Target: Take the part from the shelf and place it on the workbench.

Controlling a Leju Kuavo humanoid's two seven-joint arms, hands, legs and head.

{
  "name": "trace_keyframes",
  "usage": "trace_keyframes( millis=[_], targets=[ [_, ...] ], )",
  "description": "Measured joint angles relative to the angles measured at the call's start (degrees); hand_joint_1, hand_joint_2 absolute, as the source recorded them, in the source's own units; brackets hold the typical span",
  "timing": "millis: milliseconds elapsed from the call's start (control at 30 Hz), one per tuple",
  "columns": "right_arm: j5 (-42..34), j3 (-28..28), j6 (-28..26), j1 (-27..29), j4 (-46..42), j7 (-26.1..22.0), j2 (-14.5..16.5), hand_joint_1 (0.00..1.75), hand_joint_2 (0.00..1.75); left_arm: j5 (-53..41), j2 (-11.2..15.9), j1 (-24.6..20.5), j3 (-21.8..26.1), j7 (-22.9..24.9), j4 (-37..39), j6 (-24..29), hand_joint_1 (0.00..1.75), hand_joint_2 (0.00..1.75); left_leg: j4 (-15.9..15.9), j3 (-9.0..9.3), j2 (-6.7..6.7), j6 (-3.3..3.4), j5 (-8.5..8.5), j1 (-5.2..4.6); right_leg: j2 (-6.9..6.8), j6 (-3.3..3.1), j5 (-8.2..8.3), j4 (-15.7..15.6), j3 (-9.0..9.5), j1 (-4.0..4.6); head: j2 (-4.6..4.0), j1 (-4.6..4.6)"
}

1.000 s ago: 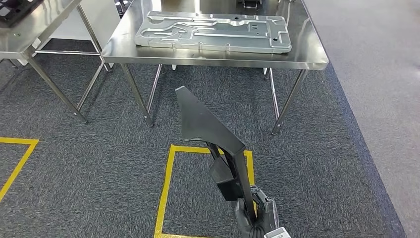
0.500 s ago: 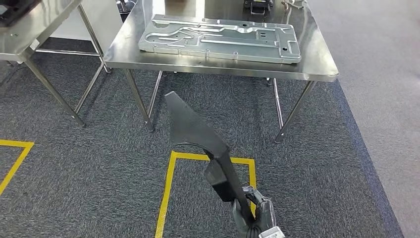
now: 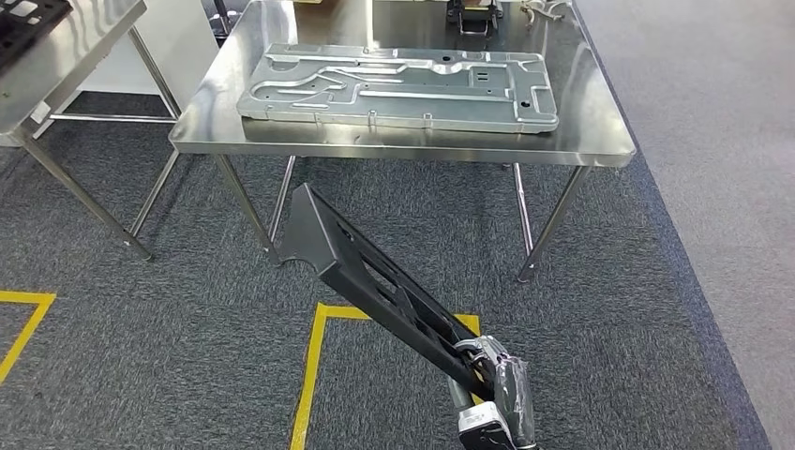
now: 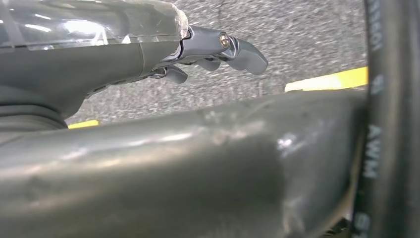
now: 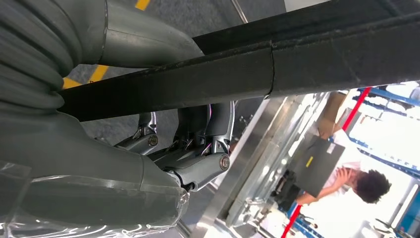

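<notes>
Head view shows the right hand [image 3: 492,380] low in the picture, gripping one end of the part [image 3: 361,267], a long dark grey, nearly black piece that slants up and away from the hand toward the workbench [image 3: 600,141]. The part is narrow at the held end and widens into a flat, angular plate at its far end; along its length run raised ribs and elongated cut-outs. It hangs in the air above the grey carpet [image 3: 169,356] and a yellow floor marking [image 3: 314,361], its far tip just short of the workbench's near edge and below the tabletop. On the steel workbench lies a large flat light-metal panel [image 3: 398,86] with pressed channels and holes. Right wrist view has the part [image 5: 237,69] as a matte black bar crossing the picture, with a seam across it, and the hand's thumb and fingers [image 5: 198,168] wrapped around it; a person [image 5: 354,186] is seen in the background beyond the steel table. Left wrist view shows the left hand [image 4: 198,54] with its fingers curled loosely and nothing between them, over carpet.
</notes>
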Motion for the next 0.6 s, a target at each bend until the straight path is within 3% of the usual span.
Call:
trace_keyframes(
  millis=[33,100,233,300,400,433,467,533,600],
  targets=[
    [0.0,-0.1,0.0,0.0,0.0,0.0,0.0,1.75,1.75,0.0,0.1,0.0,0.0,0.0,0.0,0.0,0.0,0.0,-3.0,0.48,0.03,0.29,2.52,-0.19,0.01,0.16,-0.52,0.0,0.61,0.09,0.0,0.02],
    [0.1,-0.1,0.0,-0.1,0.0,0.1,0.1,1.75,1.75,-0.1,0.2,0.2,0.1,0.0,0.0,0.0,0.0,0.0,-6.2,0.9,0.04,0.79,5.06,-0.57,0.13,0.71,-1.26,0.0,1.11,0.16,0.0,0.02],
    [4.2,-0.7,-1.1,-0.1,-0.2,1.9,0.4,1.75,1.75,-0.3,0.2,0.2,0.1,0.1,0.0,0.0,0.0,0.0,-7.6,2.62,-0.12,1.86,5.37,-0.26,0.16,2.03,-1.47,1.9,1.49,0.18,0.0,0.01],
    [9.2,-1.6,-2.3,-0.3,-0.4,3.7,0.5,1.75,1.75,-0.6,0.2,0.0,0.3,0.3,0.0,0.1,0.0,0.0,-8.3,3.94,-0.12,2.28,5.18,-0.06,0.04,2.64,-2.94,6.5,-1.05,-0.08,0.0,0.01],
    [17.1,-3.6,-3.5,-0.4,-0.8,6.0,0.9,1.75,1.75,-1.1,0.2,0.0,0.8,0.5,0.0,0.1,0.0,0.0,-8.6,4.97,-0.14,2.4,4.32,0.01,-0.02,3.46,-6.23,14.5,-7.75,-0.7,0.0,0.0],
    [19.4,-4.3,-3.6,-0.5,-0.9,6.7,1.0,1.75,1.75,-1.3,0.2,0.0,0.9,0.6,0.0,0.1,0.0,0.0,-8.6,5.4,-0.16,2.3,3.91,0.05,-0.05,3.65,-5.91,14.6,-8.87,-0.89,0.0,0.0],
    [21.5,-5.1,-3.6,-0.6,-1.0,7.4,1.1,1.75,1.75,-1.5,0.2,0.0,0.9,0.6,0.0,0.1,0.0,0.0,-8.6,5.95,-0.19,2.15,3.47,0.12,-0.09,3.75,-4.34,12.9,-9.01,-1.06,0.0,0.0],
    [25.4,-6.6,-3.4,-1.3,-1.0,8.6,1.1,1.75,1.75,-1.9,0.2,0.0,0.9,0.5,0.0,0.0,0.0,0.0,-8.6,7.07,-0.22,1.71,2.55,0.25,-0.23,3.7,1.12,6.3,-7.37,-1.24,0.0,0.01],
    [28.6,-8.0,-2.9,-2.6,-0.7,9.7,1.1,1.75,1.75,-2.2,0.2,-0.2,0.9,0.5,0.0,0.0,0.0,0.0,-8.8,7.73,-0.22,1.0,1.69,0.23,-0.43,3.22,3.31,1.7,-6.04,-1.0,0.0,0.02]
  ],
)
